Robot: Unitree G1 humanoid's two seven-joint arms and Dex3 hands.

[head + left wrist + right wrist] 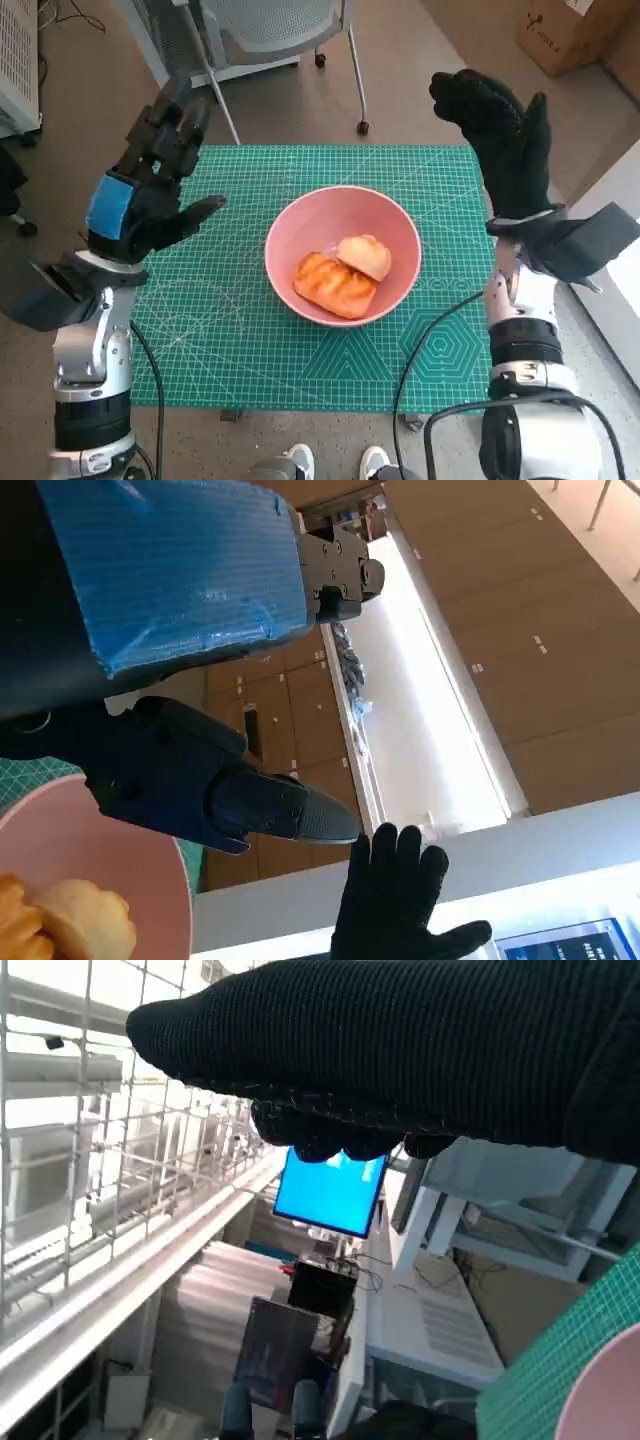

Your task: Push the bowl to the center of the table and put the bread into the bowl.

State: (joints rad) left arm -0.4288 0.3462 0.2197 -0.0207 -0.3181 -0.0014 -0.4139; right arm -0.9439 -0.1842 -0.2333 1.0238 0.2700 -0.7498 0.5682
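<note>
1. Underneath everything, a green cutting mat printed with pale grid lines and shapes covers the small table, with brownish floor around it.
2. Near the mat's middle stands the pink bowl, and two pieces of bread lie inside it, touching each other: one grilled and orange, one a pale roll.
3. Raised above the mat's left edge, the left hand holds nothing, its fingers spread apart.
4. Over the far right corner, the right hand is lifted upright, fingers extended and empty.
5. Beyond the table's far edge sits a grey chair on castors, and a cardboard box rests on the floor to the right.
6. From the right wrist view, a lit blue screen and wire shelving show in the room.
</note>
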